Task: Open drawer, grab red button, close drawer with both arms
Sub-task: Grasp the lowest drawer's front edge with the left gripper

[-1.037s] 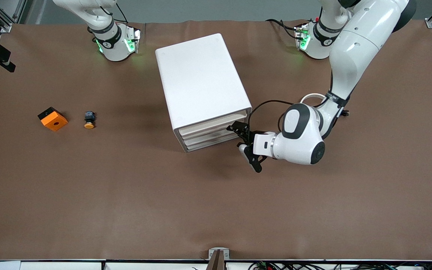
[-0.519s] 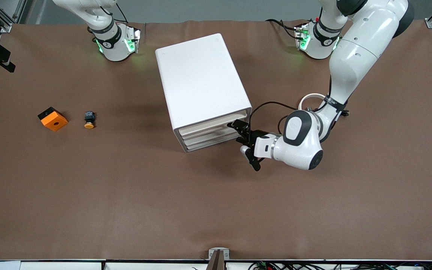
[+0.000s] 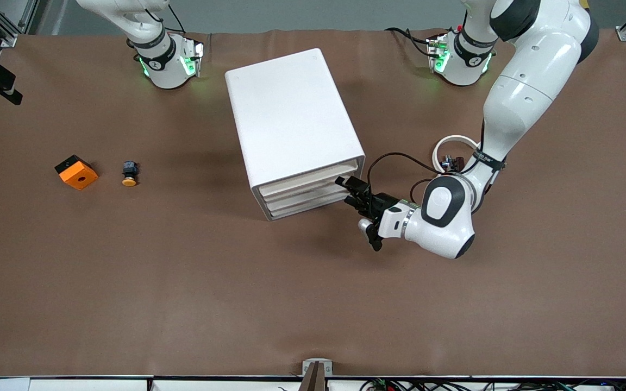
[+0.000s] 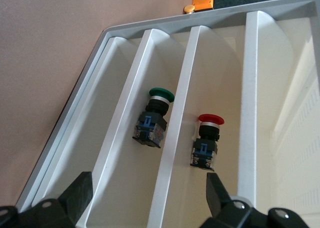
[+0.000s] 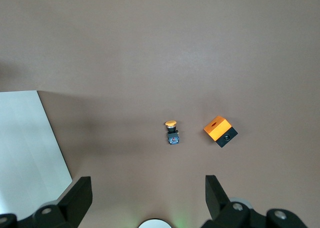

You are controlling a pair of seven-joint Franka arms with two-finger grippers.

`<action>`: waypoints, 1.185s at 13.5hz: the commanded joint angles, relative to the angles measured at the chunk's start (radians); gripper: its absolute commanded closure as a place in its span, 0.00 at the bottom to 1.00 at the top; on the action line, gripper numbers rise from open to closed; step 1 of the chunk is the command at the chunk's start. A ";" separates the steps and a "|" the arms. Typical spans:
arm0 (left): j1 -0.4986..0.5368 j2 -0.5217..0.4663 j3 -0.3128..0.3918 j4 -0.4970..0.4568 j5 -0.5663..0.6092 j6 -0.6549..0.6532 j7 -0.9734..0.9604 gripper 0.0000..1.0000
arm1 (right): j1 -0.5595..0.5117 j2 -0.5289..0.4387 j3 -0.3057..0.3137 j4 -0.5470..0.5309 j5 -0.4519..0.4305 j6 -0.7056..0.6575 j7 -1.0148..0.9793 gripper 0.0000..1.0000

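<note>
The white cabinet (image 3: 291, 117) stands mid-table with all four drawers shut; each drawer (image 3: 305, 194) is flush with the others. My left gripper (image 3: 361, 213) is open, low in front of the drawer fronts at the left arm's end of them, not touching. In the left wrist view my left gripper (image 4: 147, 200) faces the see-through fronts, and the red-capped button (image 4: 207, 138) shows lying inside a drawer. My right gripper (image 5: 145, 203) is open and empty, high over the table, at the left edge of the front view.
A green-capped button (image 4: 155, 119) lies in the drawer beside the red one's. A yellow-capped button (image 3: 129, 174) and an orange square block (image 3: 76, 172) lie on the table toward the right arm's end, also in the right wrist view: button (image 5: 171, 130), block (image 5: 220, 130).
The left arm's wrist has swung out toward its own end of the table and the gripper has turned to face the drawer fronts. The drawers and the right arm have not moved.
</note>
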 commanded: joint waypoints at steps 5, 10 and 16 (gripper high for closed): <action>-0.009 0.022 -0.005 0.045 -0.019 -0.017 0.010 0.68 | 0.008 -0.010 -0.010 -0.004 0.021 -0.004 0.015 0.00; -0.019 0.017 -0.008 0.044 -0.019 -0.020 0.005 0.66 | 0.011 -0.010 -0.008 -0.004 0.021 -0.002 0.015 0.00; -0.024 0.016 -0.009 0.044 -0.015 -0.021 0.008 0.65 | 0.011 -0.011 -0.008 -0.005 0.021 -0.005 0.013 0.00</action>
